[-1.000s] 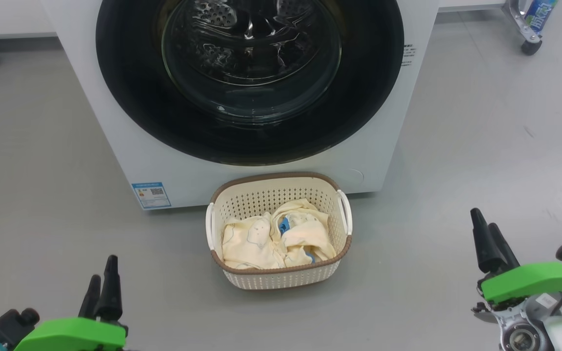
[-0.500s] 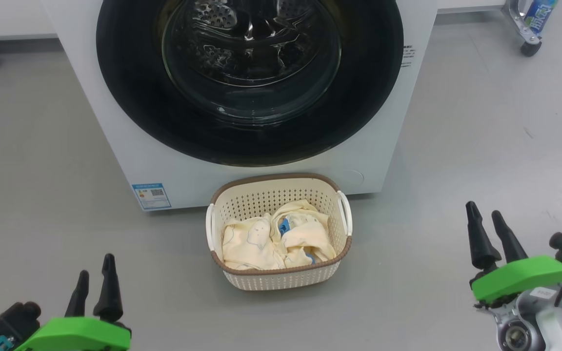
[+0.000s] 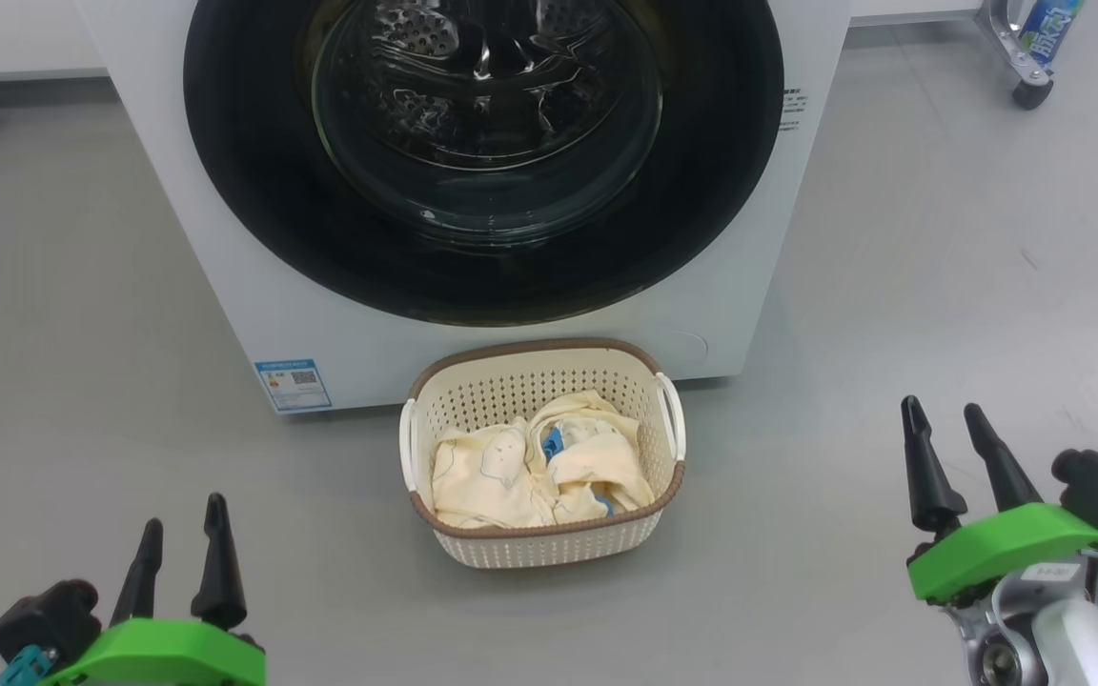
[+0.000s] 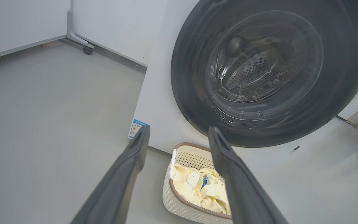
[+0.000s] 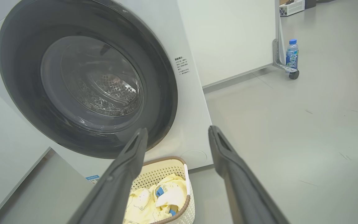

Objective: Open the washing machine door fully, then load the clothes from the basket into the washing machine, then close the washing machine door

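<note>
clothes in basket before washing machine

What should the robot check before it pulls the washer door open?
1. Left gripper open and empty: ok.
2. Right gripper open and empty: ok.
3. Washing machine door shut, nothing touching it: ok.
4. Basket clear of the door's swing: cannot tell; it sits close in front, below the door.
5. Clothes all inside the basket: ok.

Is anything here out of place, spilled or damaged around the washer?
Nothing is spilled or broken. The only odd item is a water bottle standing by a caster, right of the washing machine. The clothes lie crumpled inside the basket.
</note>
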